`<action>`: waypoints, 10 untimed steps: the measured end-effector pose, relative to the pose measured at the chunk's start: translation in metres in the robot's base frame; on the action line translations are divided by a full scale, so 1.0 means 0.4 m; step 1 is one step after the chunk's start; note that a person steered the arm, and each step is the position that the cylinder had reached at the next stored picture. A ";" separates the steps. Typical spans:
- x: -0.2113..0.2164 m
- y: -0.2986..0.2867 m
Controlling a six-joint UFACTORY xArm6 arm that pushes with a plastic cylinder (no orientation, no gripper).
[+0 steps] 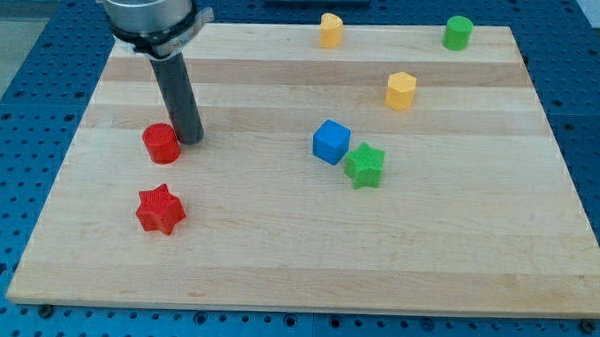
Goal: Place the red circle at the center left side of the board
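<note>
No jaws here, only a rod holding nothing; my tip (191, 140) touches the red circle's (162, 143) right edge at the surface's (277, 258) centre left; rod near upright.

Board (277, 248): pale wood, matt, striped grain. Red circle (162, 143), red star (159, 209), green star (364, 165): ridged matt plastic. Blue cube (331, 142) smoother. Rod (177, 99): dark, slight sheen.
</note>
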State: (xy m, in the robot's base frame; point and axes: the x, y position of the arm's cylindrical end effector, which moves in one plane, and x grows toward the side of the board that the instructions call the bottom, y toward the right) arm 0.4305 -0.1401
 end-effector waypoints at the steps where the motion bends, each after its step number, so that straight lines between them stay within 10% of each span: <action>1: 0.043 0.049; 10: -0.079 -0.186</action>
State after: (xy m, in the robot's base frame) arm 0.3989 -0.2146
